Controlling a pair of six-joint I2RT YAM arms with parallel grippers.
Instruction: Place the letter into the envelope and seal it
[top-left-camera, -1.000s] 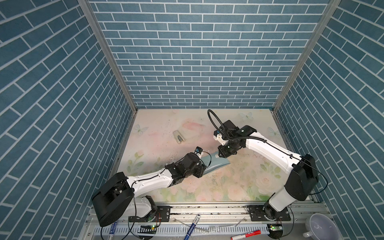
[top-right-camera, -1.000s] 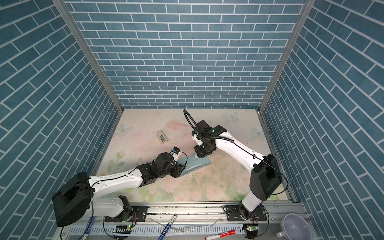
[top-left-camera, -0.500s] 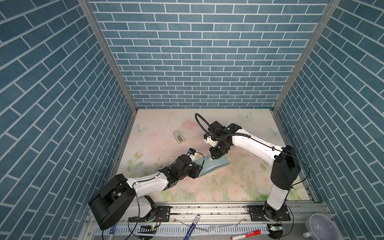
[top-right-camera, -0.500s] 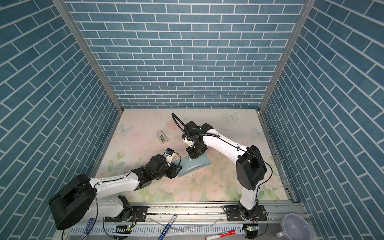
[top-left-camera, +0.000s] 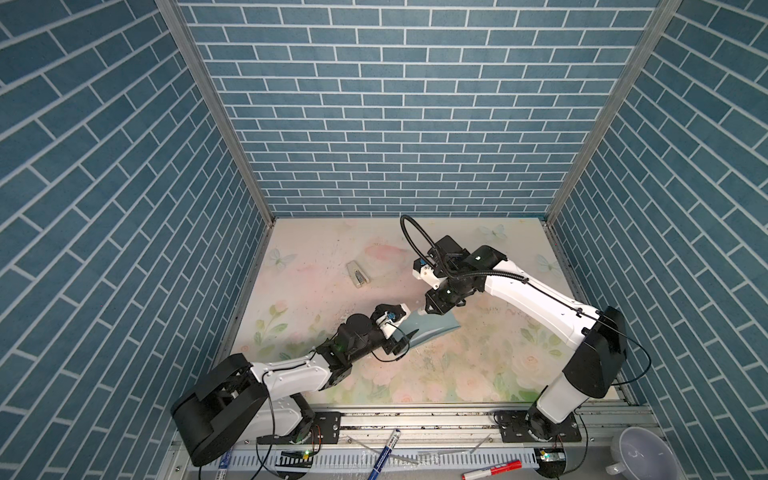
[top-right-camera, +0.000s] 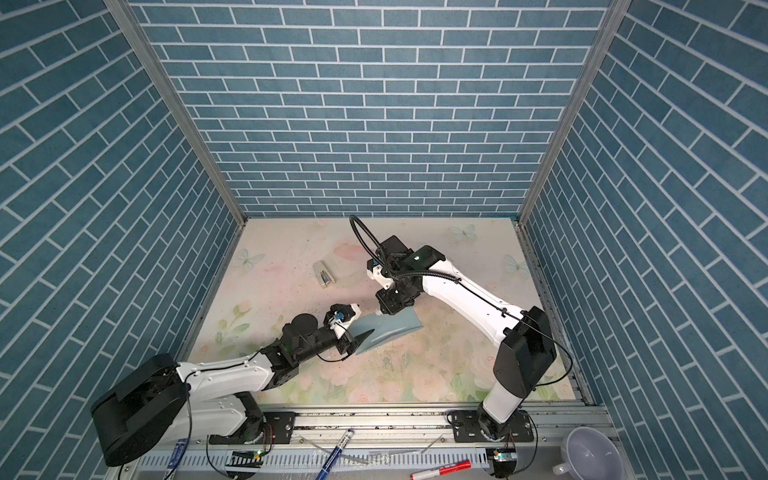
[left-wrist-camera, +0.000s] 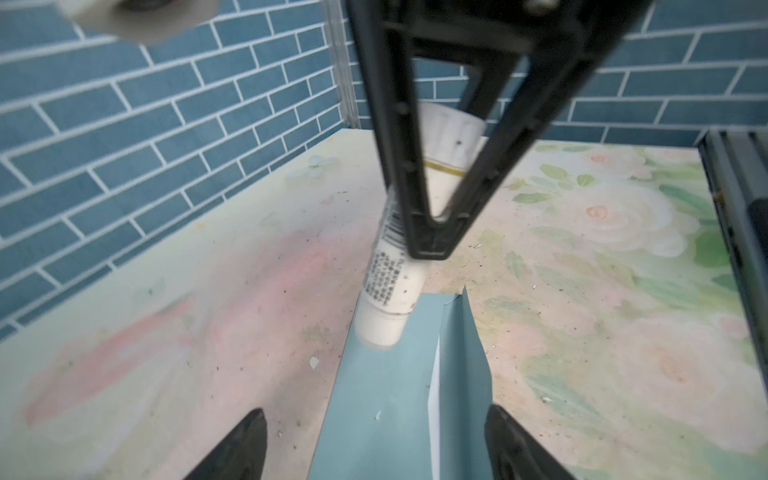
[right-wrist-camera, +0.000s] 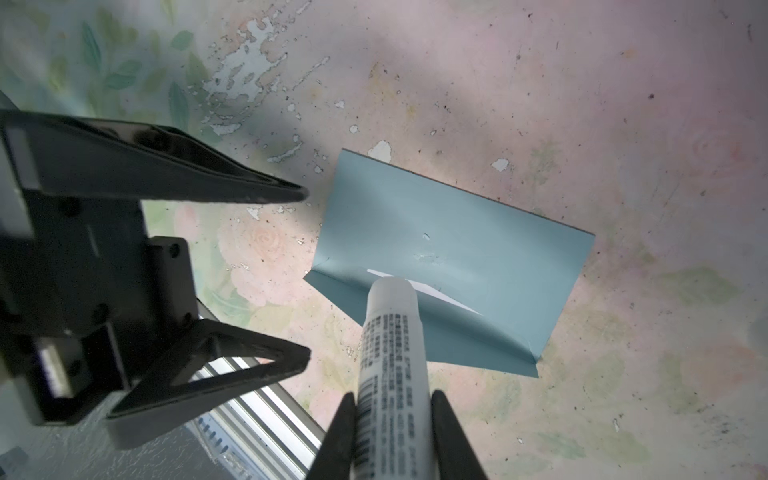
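Plain teal-blue envelope (top-left-camera: 434, 329) lying near the middle of the floral counter (top-left-camera: 478, 374), long axis running 8 to 2 o'clock in both top views, flap (right-wrist-camera: 419, 332) unsealed and curling upward, white letter (right-wrist-camera: 436, 293) mostly hidden inside, only a thin sliver showing beneath the flap.

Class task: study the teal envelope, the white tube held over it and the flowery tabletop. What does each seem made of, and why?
Envelope: matte paper, probably; it holds sharp creases and its flap curls.
White tube: smooth plastic, likely; slight sheen, printed text and a barcode.
Tabletop: printed floral coating on a hard board, perhaps; it flakes off in pale patches.
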